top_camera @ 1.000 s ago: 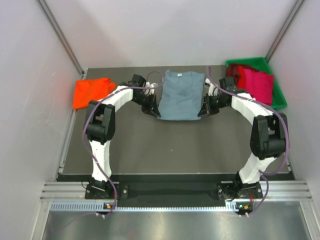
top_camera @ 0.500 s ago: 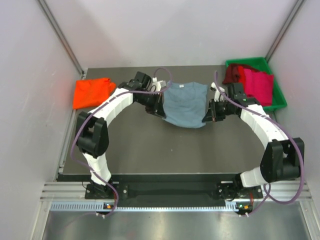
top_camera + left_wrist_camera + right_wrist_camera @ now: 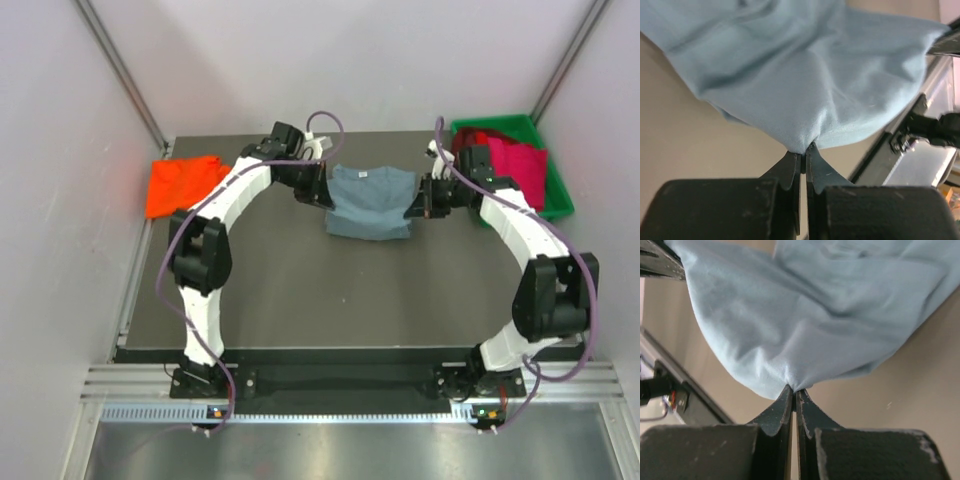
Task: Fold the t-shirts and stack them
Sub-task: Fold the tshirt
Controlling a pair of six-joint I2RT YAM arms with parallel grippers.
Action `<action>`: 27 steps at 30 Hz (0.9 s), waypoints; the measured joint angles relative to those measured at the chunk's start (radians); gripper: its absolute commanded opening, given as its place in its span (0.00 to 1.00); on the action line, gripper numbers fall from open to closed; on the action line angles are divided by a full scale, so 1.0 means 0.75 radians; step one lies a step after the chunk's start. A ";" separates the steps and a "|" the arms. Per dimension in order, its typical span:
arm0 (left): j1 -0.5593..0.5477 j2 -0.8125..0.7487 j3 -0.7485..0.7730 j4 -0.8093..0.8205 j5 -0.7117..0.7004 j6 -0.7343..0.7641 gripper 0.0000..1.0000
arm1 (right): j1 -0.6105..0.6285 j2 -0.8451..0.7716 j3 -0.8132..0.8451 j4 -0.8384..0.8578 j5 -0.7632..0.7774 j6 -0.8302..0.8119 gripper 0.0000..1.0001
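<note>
Mid-fold, I had the left claw (image 3: 803,150) and right claw (image 3: 792,390) clamped tight on the blue-grey t-shirt (image 3: 370,200); next, I judged, it needed laying flat, then releasing.

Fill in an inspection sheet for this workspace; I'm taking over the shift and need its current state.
Surface: dark table, no spills seen.
Job's things: blue-grey t-shirt partly folded, far centre; orange-red t-shirt far left; magenta t-shirt and dark red t-shirt in the green bin, far right.
Clutter: nothing seen.
Grippers: left gripper shut on the blue-grey t-shirt's edge; right gripper shut on its opposite edge.
Cables: purple cables loop along both arms.
Surroundings: pale walls; metal rail at the near edge.
</note>
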 measured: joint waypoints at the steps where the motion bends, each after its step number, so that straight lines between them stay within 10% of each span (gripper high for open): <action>1: 0.008 0.038 0.026 0.001 0.000 0.001 0.00 | -0.010 0.031 0.008 0.019 0.002 0.004 0.00; 11: 0.063 0.553 0.420 0.005 -0.027 0.016 0.00 | -0.043 0.449 0.267 0.136 0.002 0.032 0.00; 27: 0.092 0.700 0.768 0.298 -0.107 -0.015 0.01 | -0.045 0.800 0.719 0.218 0.045 0.036 0.00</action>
